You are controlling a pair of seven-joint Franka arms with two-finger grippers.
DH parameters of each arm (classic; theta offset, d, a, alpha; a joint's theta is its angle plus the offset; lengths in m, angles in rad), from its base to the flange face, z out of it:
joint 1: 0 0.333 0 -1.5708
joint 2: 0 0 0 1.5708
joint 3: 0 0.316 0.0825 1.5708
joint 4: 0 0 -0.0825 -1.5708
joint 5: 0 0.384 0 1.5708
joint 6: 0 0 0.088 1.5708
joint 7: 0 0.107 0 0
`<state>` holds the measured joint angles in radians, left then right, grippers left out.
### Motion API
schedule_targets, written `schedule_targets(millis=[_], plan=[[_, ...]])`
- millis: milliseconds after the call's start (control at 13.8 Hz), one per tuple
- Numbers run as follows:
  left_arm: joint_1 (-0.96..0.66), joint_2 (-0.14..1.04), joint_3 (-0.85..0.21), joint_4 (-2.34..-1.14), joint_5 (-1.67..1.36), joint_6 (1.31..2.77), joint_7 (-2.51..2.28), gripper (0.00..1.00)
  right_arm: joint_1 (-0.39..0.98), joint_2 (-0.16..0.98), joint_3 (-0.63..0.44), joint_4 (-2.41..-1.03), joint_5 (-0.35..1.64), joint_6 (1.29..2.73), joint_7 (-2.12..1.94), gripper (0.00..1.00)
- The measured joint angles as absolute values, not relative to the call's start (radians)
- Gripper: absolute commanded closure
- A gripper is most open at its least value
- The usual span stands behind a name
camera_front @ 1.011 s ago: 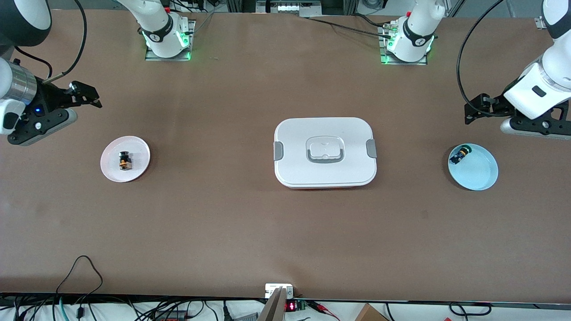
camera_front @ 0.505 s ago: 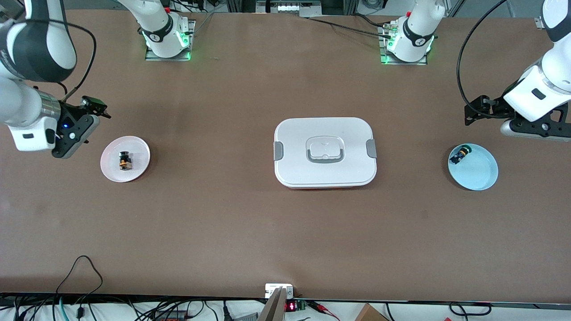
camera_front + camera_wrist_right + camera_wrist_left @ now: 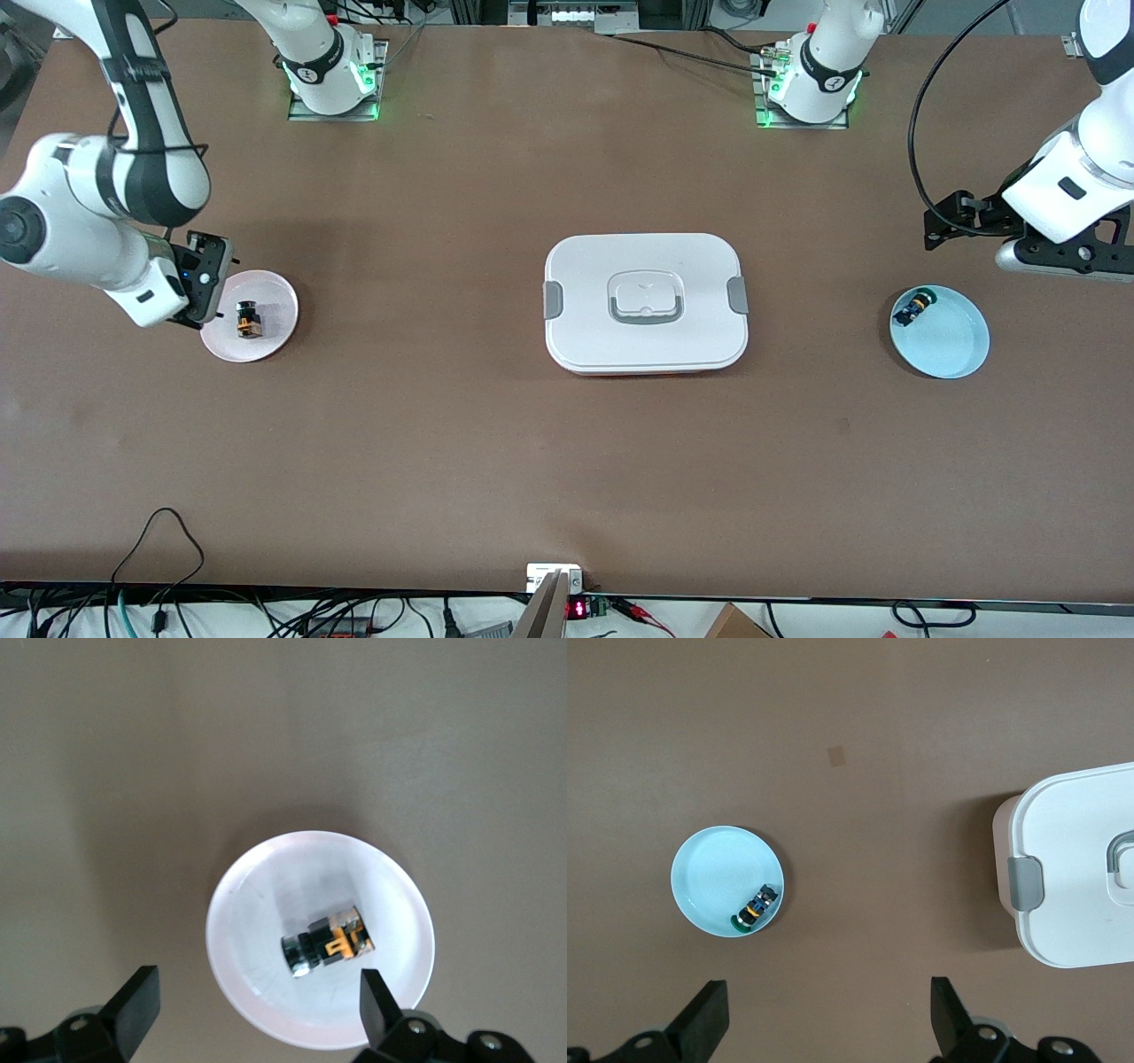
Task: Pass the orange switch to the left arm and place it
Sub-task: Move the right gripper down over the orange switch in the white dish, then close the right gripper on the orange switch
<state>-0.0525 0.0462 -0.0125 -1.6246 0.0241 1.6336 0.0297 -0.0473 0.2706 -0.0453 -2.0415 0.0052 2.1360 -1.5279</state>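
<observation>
- Right gripper [image 3: 252,1005]: fingers spread wide and empty, poised above the pink plate [image 3: 275,332] at the right arm's end of the table. In the right wrist view the orange switch [image 3: 330,943] lies on its side between the lines of the two fingers, offset toward one of them.
- Risk 1: because the orange switch sits off-centre under the right gripper, a straight descent could bring one fingertip down onto the part or the plate rim, tipping the plate or flicking the part off it.
- Risk 2: the switch is small, with a rounded dark end; jaws closing across that end could squeeze it out sideways instead of holding it.
- Left gripper [image 3: 824,1019]: fingers likewise spread and empty, waiting above the table beside the blue plate [image 3: 961,350], which holds a small black part with blue and green bits [image 3: 755,906]. This is not the task's thing; reaching for it would be an error.
- The box [image 3: 646,303]: lid shut, on the table between the two grippers and well apart from each.
- Risk 3: a low, direct carry from the right gripper toward the left gripper would cross the box; insufficient lift could strike its lid or handle.
- Risk 4: the hand-over itself offers little free surface on so tiny a part, so a misaligned second grip could drop it.
</observation>
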Motion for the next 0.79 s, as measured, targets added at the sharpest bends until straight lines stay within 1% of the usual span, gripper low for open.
schedule_targets(millis=[217, 433, 794], plan=[[-0.053, 0.046, -0.013, -1.624, 0.024, 1.634, 0.03, 0.0, -0.059, 0.354, -0.045, -2.042, 0.005, 2.253, -1.674, 0.0], [-0.054, 0.046, -0.014, -1.624, 0.024, 1.634, 0.03, 0.0, -0.059, 0.396, -0.045, -2.043, 0.004, 2.333, -1.783, 0.0], [-0.055, 0.046, -0.015, -1.623, 0.024, 1.634, 0.03, 0.0, -0.066, 0.409, -0.045, -2.081, 0.002, 2.354, -1.874, 0.0]])
